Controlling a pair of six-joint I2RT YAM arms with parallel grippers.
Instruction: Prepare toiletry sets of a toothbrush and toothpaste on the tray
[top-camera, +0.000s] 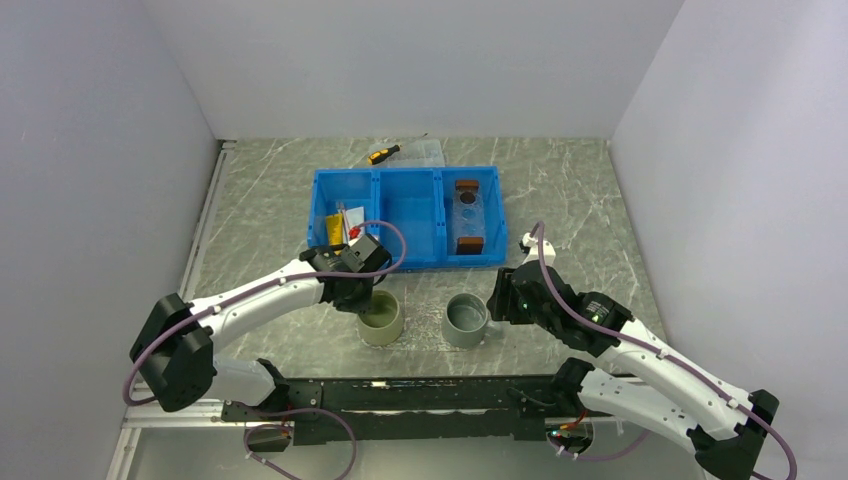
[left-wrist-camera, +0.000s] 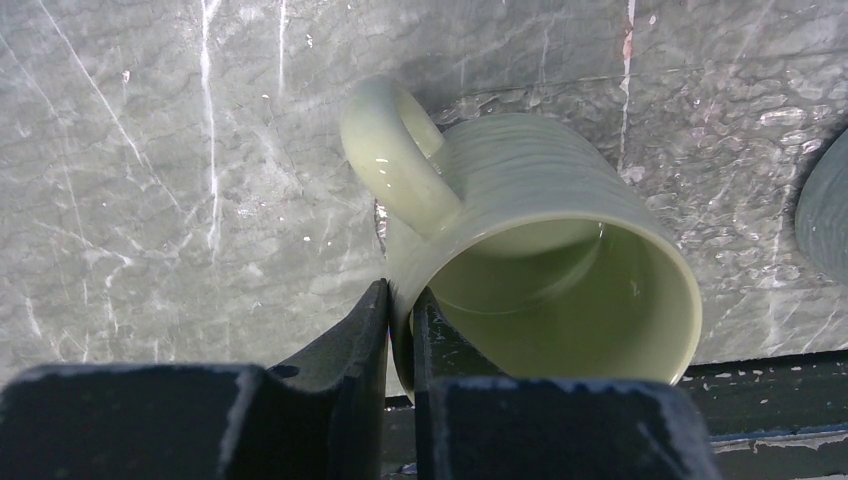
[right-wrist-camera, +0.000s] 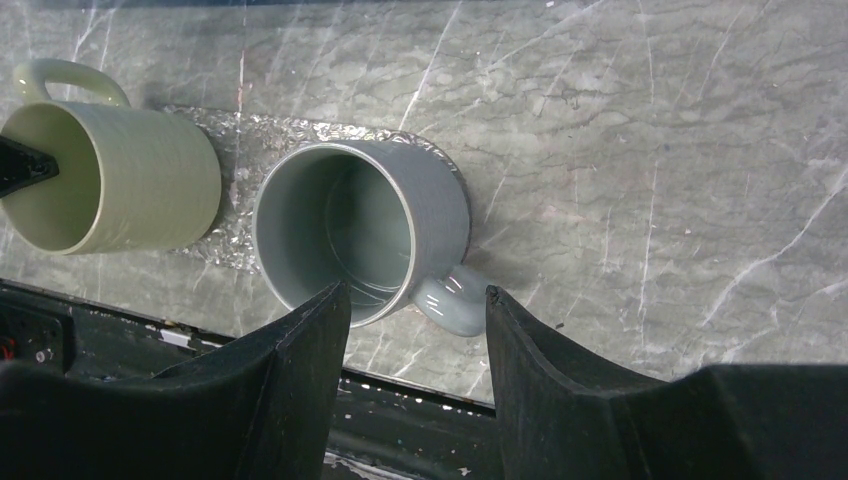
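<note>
The clear tray (top-camera: 466, 186) with brown block handles lies in the right compartment of the blue bin (top-camera: 405, 262). My left gripper (top-camera: 362, 294) is shut on the rim of a pale green mug (top-camera: 381, 320), one finger inside and one outside; the left wrist view shows this grip (left-wrist-camera: 400, 296) on the mug (left-wrist-camera: 560, 200). My right gripper (top-camera: 498, 298) is open beside a grey mug (top-camera: 466, 322); in the right wrist view its fingers (right-wrist-camera: 415, 292) straddle that mug's handle (right-wrist-camera: 450, 300). Both mugs look empty. I cannot make out the toothpaste or the toothbrush.
A yellow tube (top-camera: 334, 230) and a white-and-red packet (top-camera: 351, 221) lie in the bin's left compartment. A yellow-and-black screwdriver (top-camera: 383, 154) and a clear box (top-camera: 423, 152) lie behind the bin. Both mugs stand on a shiny crinkled patch (right-wrist-camera: 235, 140) near the front rail.
</note>
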